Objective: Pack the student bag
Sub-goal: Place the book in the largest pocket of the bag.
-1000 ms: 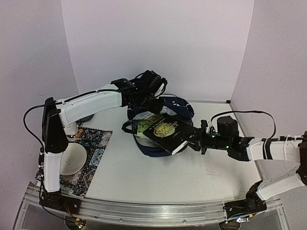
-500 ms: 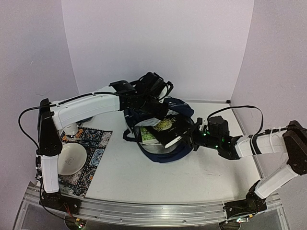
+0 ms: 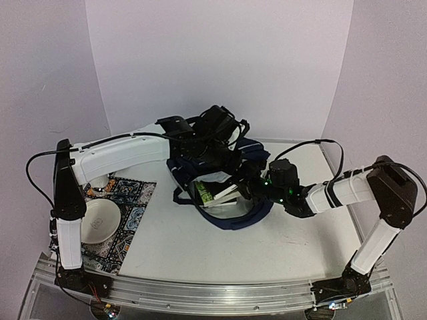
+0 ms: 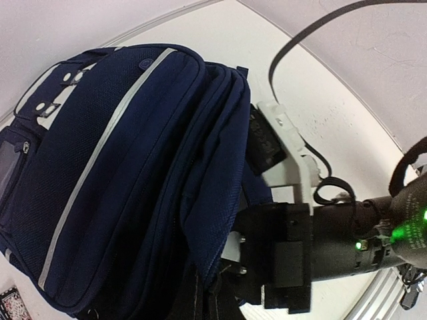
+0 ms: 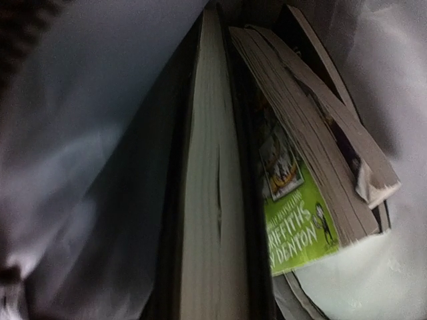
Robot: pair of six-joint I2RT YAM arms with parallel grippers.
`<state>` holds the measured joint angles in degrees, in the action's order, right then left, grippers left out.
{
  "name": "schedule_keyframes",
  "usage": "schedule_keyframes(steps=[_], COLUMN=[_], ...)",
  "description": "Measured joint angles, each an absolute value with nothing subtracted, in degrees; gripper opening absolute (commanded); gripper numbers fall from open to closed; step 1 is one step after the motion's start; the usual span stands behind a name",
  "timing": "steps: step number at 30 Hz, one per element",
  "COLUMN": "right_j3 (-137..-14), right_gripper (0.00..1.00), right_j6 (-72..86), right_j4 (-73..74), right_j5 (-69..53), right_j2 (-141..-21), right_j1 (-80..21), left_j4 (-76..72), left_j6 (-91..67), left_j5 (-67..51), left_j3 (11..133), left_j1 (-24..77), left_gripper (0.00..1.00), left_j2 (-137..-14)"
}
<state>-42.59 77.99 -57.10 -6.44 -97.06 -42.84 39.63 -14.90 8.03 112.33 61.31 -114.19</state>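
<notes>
Toward the near-left corner of the worktop (image 3: 200,257) lies a patterned mat (image 3: 133,217) with a white bowl (image 3: 100,223) resting on it. Beyond it, around the middle of the worktop and closer to the far edge, sits the student bag (image 4: 120,167), with its mouth gaping toward the near side and its striped front panel turned toward the back wall.

The right arm stretches in from the right edge, low over the surface. The right gripper (image 4: 270,137) is pushed in past the bag's rim. Its fingertips are hidden by the fabric, so I cannot tell how far apart they stand or whether they have hold of anything.

Its wrist camera looks down into the pale-lined interior. A dark-covered book (image 5: 207,200) stands on edge straight ahead with its page block showing. Just to the right, a green paperback (image 5: 297,233) leans against it, with a worn paperback (image 5: 320,167) tilted over that.

Farthest back, the left arm arches across from the left edge. The left gripper (image 3: 220,137) is closed tight at the bag's upper far edge, among the dark straps. Whether fabric is pinched between its fingers cannot be made out.
</notes>
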Motion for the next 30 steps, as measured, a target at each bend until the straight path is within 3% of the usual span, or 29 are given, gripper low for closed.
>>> schedule_keyframes(steps=[1, 9, 18, 30], right_j3=[-43.73, -48.25, -45.85, -39.04], right_gripper=[0.02, 0.40, 0.73, 0.85], right_j6=[77.97, 77.05, 68.98, 56.67], right_j4=[-57.22, -58.31, -47.54, -29.38], right_j5=[-6.29, -5.76, -6.72, -2.69], right_j2=[-98.23, -104.52, -98.40, -76.22], right_j1=[-42.91, -43.54, -43.81, -43.81], left_j4=[39.62, 38.51, 36.14, 32.92], left_j6=[-15.00, -15.58, -16.57, -16.53], left_j5=[8.00, 9.24, 11.89, 7.69], left_j3=[112.33, 109.70, 105.14, 99.08], left_j1=[61.39, 61.77, 62.61, 62.35], left_gripper=[0.00, 0.00, 0.00, 0.01], left_j2=[-114.19, -113.14, -110.55, -108.15])
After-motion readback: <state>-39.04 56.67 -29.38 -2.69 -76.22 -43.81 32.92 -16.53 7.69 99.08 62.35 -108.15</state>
